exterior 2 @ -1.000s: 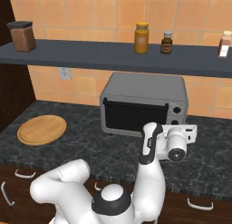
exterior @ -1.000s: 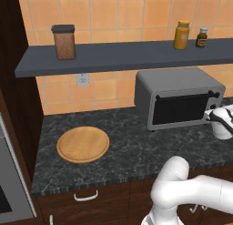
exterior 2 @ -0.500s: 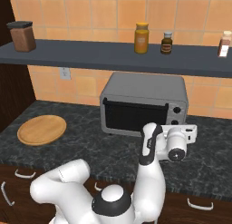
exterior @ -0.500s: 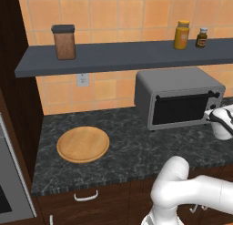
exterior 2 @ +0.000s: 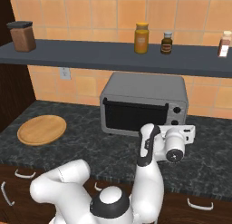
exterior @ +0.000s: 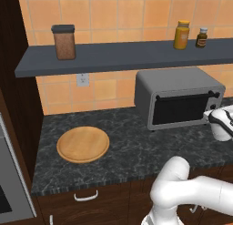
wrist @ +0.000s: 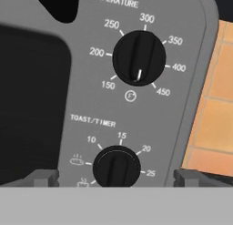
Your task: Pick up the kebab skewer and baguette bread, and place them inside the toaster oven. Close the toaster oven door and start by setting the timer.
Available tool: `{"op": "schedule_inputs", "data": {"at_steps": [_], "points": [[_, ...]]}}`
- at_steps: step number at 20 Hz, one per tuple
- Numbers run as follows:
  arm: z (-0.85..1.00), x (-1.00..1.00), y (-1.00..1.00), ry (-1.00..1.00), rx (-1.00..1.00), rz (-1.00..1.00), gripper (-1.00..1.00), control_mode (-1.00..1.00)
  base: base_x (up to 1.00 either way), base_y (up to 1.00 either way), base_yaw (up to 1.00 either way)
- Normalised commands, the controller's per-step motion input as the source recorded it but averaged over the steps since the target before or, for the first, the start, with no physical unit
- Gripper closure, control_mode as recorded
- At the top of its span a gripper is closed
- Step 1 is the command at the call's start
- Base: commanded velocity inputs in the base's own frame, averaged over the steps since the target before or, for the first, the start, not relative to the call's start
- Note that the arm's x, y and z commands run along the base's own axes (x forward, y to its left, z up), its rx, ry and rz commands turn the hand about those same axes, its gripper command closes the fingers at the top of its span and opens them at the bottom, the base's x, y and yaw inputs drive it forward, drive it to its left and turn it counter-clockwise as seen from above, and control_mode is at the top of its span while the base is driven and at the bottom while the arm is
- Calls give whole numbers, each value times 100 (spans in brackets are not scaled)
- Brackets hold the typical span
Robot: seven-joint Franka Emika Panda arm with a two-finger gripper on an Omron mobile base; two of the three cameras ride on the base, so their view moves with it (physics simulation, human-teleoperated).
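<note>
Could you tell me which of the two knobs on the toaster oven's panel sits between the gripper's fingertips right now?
The lower knob, labelled TOAST/TIMER, sits between the open gripper's fingertips at the bottom of the hand view. The TEMPERATURE knob is higher on the toaster oven panel, well clear.

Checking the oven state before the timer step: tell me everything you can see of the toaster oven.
The toaster oven is a boxy grey metal unit with a rounded top. It sits on the dark speckled counter against the orange tile wall, under the shelf. Its dark glass door is shut, with a thin black bar handle along its upper edge. The control panel on the oven's right end carries a temperature knob above a toast/timer knob. The open hand faces the timer knob; contact cannot be told.
</note>
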Motion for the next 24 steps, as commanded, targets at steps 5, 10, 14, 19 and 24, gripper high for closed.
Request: {"op": "schedule_inputs", "data": {"at_steps": [5,10,14,19,24], "points": [[0,6,2,0,0,0,-100,-100,0,0,0],[0,6,0,0,0,0,100,-100,0,0,0],[0,11,0,-3,0,0,100,-100,0,0,0],[0,41,-9,-1,0,0,100,-100,0,0,0],[-21,8,3,-6,0,0,100,-100,0,0,0]]}}
